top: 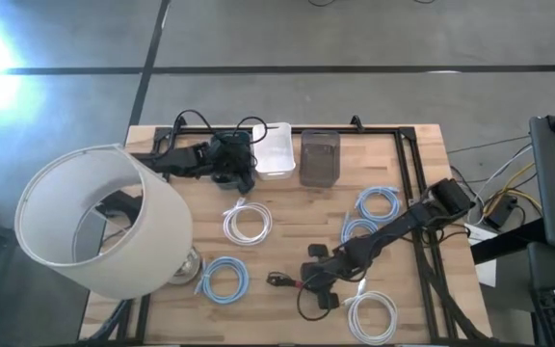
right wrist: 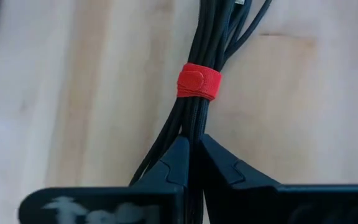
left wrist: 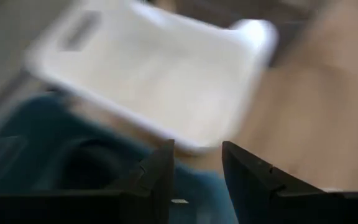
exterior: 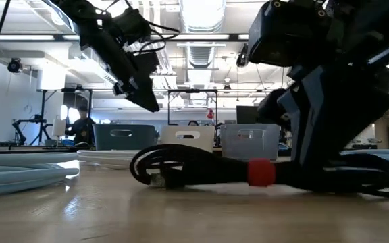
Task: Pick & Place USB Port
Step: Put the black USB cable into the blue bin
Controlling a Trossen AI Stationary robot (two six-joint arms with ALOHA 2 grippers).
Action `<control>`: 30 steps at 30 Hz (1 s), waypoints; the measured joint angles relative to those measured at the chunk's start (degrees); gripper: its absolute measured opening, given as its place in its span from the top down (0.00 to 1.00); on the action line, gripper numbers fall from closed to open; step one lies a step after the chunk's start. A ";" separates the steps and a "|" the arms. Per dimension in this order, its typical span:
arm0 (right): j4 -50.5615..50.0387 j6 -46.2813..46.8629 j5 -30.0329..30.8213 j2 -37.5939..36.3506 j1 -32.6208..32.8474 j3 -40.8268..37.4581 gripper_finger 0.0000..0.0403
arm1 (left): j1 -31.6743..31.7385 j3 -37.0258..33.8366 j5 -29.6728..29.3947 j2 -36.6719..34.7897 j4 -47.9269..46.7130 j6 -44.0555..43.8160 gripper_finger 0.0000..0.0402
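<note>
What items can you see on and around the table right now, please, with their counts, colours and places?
Black cable bundle: one, black with a red strap, near front edge, pinched by the right gripper.
Coiled cables: five, white and light blue, spread across the table.
White bin: one, back centre.
Grey bin: one, beside the white bin.
Dark green bin: one, on the other side of the white bin.
Lamp: one, white shade, left side.
Left gripper: open, raised near the white bin.
Right gripper: shut on the bundle.

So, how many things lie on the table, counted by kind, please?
Coiled light cables: 5, e.g.
Black cable bundle with red strap: 1
Bins, one white, one grey, one dark green: 3
Lamp: 1
Total: 10
</note>
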 joint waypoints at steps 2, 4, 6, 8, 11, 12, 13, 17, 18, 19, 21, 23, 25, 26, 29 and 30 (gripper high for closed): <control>-2.21 -0.59 1.42 -1.24 -1.04 0.00 0.96 | -0.35 -0.04 8.63 0.00 0.56 1.03 0.66; -4.26 -1.72 1.97 -2.35 -2.50 0.00 0.96 | -1.17 -0.04 18.01 0.00 1.24 2.49 0.66; -6.11 -2.95 3.60 -2.90 -4.14 -0.09 0.96 | -2.49 -0.04 25.67 0.17 3.07 3.51 0.66; -6.73 -4.92 4.57 -3.48 -5.93 -0.04 0.96 | -4.16 -0.04 29.81 0.24 4.47 3.93 0.66; -6.54 -7.87 4.58 -4.00 -9.10 0.04 0.96 | -7.36 -0.04 29.91 0.50 6.50 5.82 0.66; -6.57 -8.66 4.58 -4.03 -10.12 0.04 0.96 | -8.42 -0.05 29.72 0.50 6.64 6.90 0.66; -6.73 -9.15 4.58 -4.03 -11.10 0.04 0.96 | -9.50 -0.05 29.48 0.62 7.12 7.98 0.66; -6.65 -10.66 4.56 -4.03 -14.41 0.09 0.96 | -13.84 -0.04 26.57 1.58 8.61 9.01 0.66; -6.63 -10.68 4.53 -4.03 -14.98 0.11 0.96 | -14.78 -0.04 25.39 2.01 8.98 9.07 0.66; -6.63 -10.68 4.50 -4.03 -15.55 0.11 0.97 | -15.67 -0.04 24.32 2.58 9.46 9.12 0.66; -6.55 -10.94 4.47 -4.03 -16.40 0.11 0.97 | -17.10 -0.04 22.35 3.82 10.46 9.24 0.66; -6.54 -11.71 4.47 -4.03 -16.86 0.12 0.96 | -18.08 -0.04 20.59 5.30 11.46 9.49 0.66; -6.54 -11.97 4.48 -4.03 -17.00 0.14 0.94 | -18.55 -0.04 19.20 7.06 12.59 9.33 0.66; -6.53 -11.93 4.46 -4.03 -17.01 0.23 0.94 | -18.63 -0.04 19.09 8.12 13.18 9.07 0.66; -6.50 -11.15 4.27 -4.03 -17.01 0.47 0.93 | -18.99 -0.04 18.98 11.39 14.06 8.70 0.66; -6.50 -10.69 4.28 -4.03 -17.01 0.53 0.93 | -19.11 -0.04 19.03 12.44 14.06 8.69 0.66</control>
